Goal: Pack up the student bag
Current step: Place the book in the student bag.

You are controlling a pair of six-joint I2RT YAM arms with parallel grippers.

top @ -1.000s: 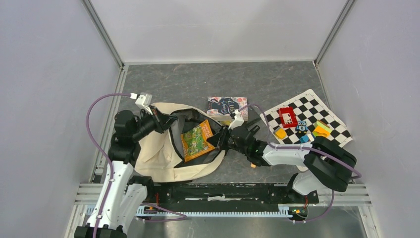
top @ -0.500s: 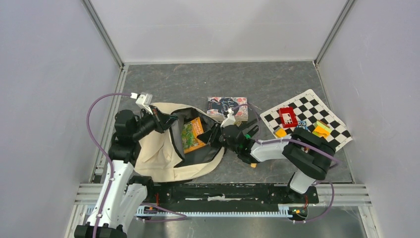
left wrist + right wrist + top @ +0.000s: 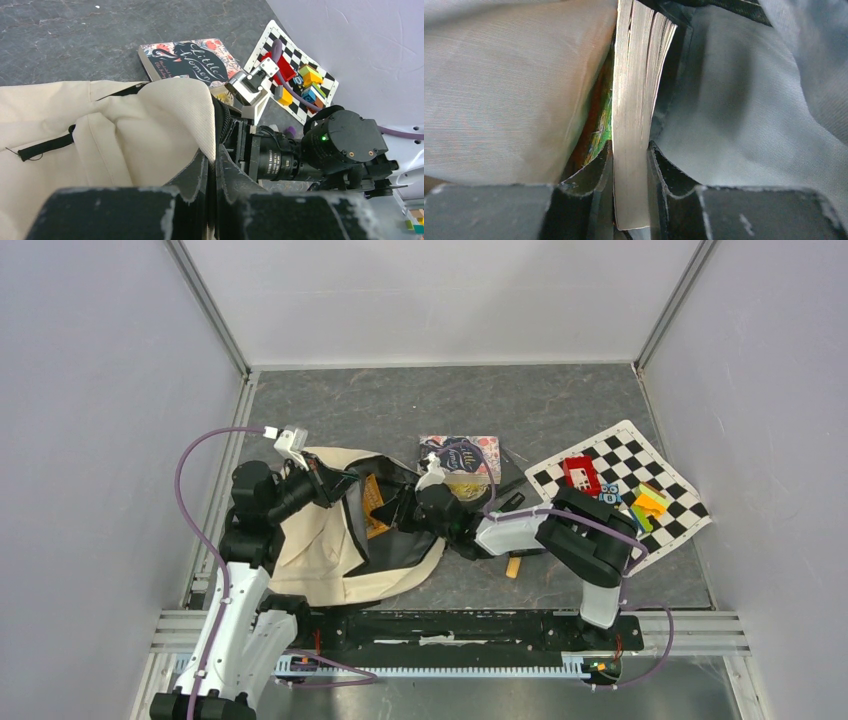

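Right wrist cam: my right pincer (image 3: 630, 165) is clamped on a thick paperback (image 3: 636, 75), hemmed in by smooth grey lining. Meanwhile my left pincer (image 3: 212, 165) pinches the rim of the floppy cream student bag (image 3: 320, 540), which lies near-left on the counter (image 3: 400, 405). A Little Women book (image 3: 462, 455) and a checkered mat (image 3: 640, 465) sit off to its right.

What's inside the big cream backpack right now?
An orange-and-green book, pinched by the right gripper, stands inside the backpack against grey lining. The bag's deeper part is covered by its own fabric, so anything else there is hidden.
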